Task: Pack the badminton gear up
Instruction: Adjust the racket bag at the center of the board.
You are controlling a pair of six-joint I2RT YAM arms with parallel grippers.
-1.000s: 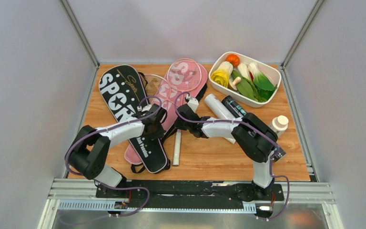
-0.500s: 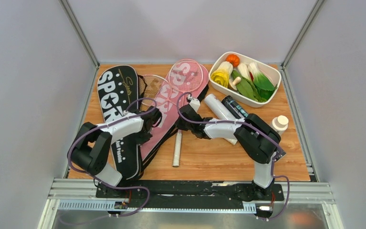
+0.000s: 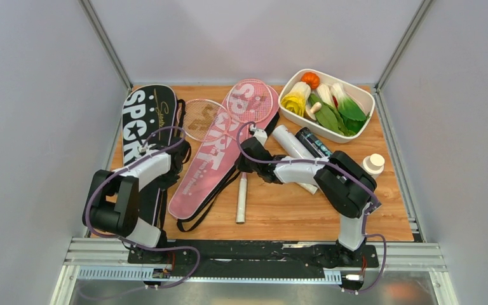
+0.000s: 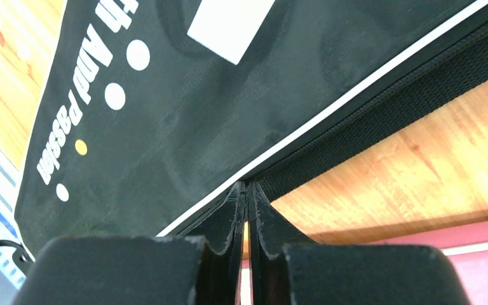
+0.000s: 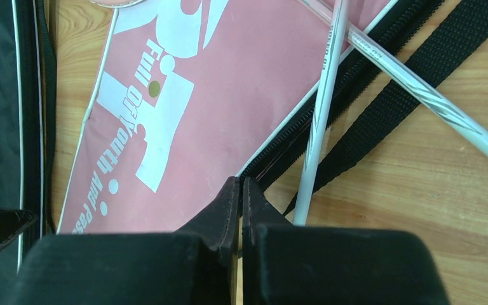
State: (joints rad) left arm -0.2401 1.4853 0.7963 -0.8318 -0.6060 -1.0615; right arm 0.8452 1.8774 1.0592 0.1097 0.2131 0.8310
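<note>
Lying along the worktop's left edge, the black cover (image 3: 145,136) is pinched at its zipped rim by the left gripper (image 4: 246,194); the right gripper (image 5: 241,190) is clenched on the pink cover (image 3: 219,149).

So the top view sits high behind the two arms, tilted down at the whole table (image 3: 292,210) (arm bases at the bottom edge). The left wrist cam is jammed right up close over the black cover (image 4: 184,121), peeking out past its own fingers (image 4: 229,222). The right wrist cam hangs a bit higher over the pink cover (image 5: 184,114). Both covers also show in the top view, and the black one pokes into the right wrist view's left edge.
</note>
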